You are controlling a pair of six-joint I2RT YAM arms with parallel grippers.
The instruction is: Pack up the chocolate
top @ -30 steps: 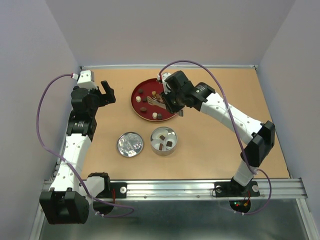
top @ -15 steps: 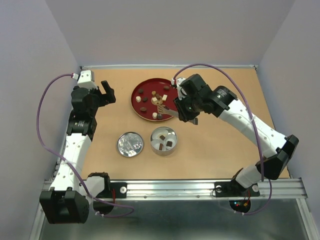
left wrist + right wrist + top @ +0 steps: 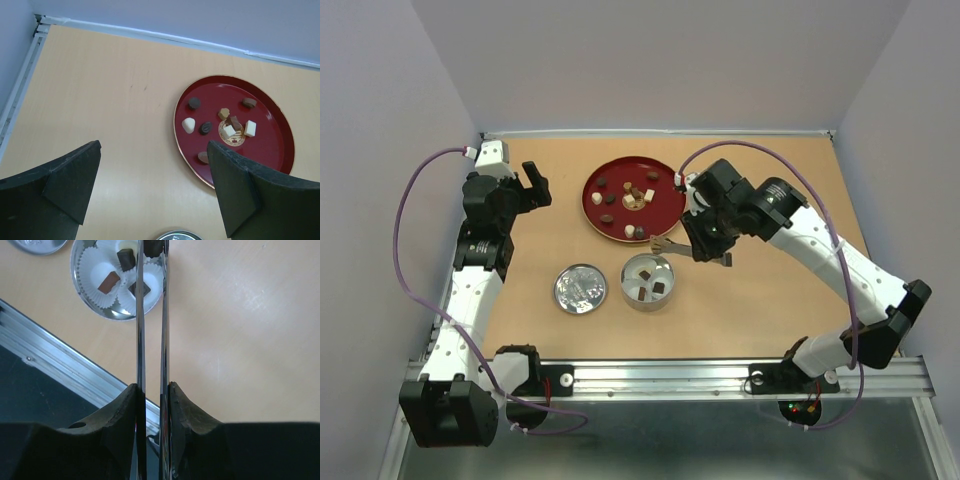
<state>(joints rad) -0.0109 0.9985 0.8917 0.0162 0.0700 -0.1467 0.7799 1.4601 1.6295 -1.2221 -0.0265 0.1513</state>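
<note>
1. Our right fingers (image 3: pixel 117 412) are clamped on metal tongs (image 3: pixel 139 315), whose tips pinch a dark piece (image 3: pixel 154 246) just by the tin (image 3: pixel 116 314)'s upper-right rim.
2. Three pieces of chocolate (image 3: pixel 109 282) sit in the tin's paper cups (image 3: pixel 95 262), lower centre overhead. The rest lie on the red plate (image 3: pixel 270 150), upper centre of the bench (image 3: pixel 740 300).
3. Our left fingers (image 3: pixel 70 175) stand apart at far left.
4. The plate's gold emblem (image 3: pixel 235 143) is too small to read.

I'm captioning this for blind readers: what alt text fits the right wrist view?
The right gripper is shut on long metal tongs that reach toward an open round tin of white paper cups, some holding chocolate pieces. A tan table lies beneath, a metal rail at lower left.
</note>
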